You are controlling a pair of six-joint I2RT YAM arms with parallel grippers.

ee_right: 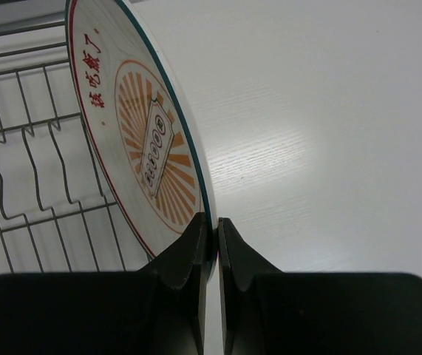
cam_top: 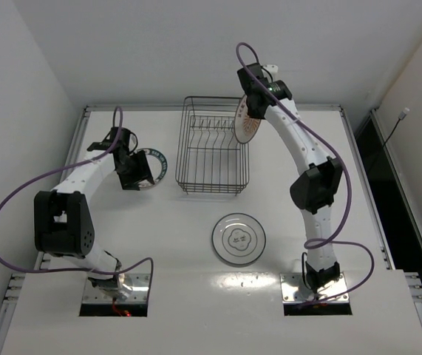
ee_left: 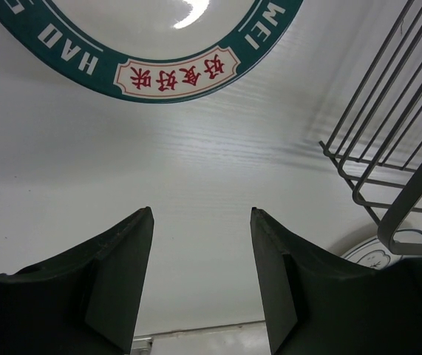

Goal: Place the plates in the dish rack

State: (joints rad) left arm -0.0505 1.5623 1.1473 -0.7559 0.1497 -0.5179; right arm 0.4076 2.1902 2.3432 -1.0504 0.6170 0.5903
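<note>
The rack (cam_top: 211,159) stands at the far middle of the surface (cam_top: 159,237), and no plate sits between its tines (ee_right: 26,159). The right gripper (ee_right: 211,228) is pinched tight on the rim of the orange plate (ee_right: 148,148). It holds the plate on edge at the rack's far right corner, patterned face toward the tines; whether the plate touches the wire I cannot tell.

The teal plate (cam_top: 157,164) lies flat just left of the rack, partly hidden under the left gripper (ee_left: 202,222). That gripper's jaws stand wide with nothing between them, low over the surface near the plate's rim. The flower plate (cam_top: 238,239) lies flat in front of the rack, apart from it.

Open surface lies between the rack and the flower plate, and to the near left of that plate. The left arm (cam_top: 85,177) crowds the left edge.
</note>
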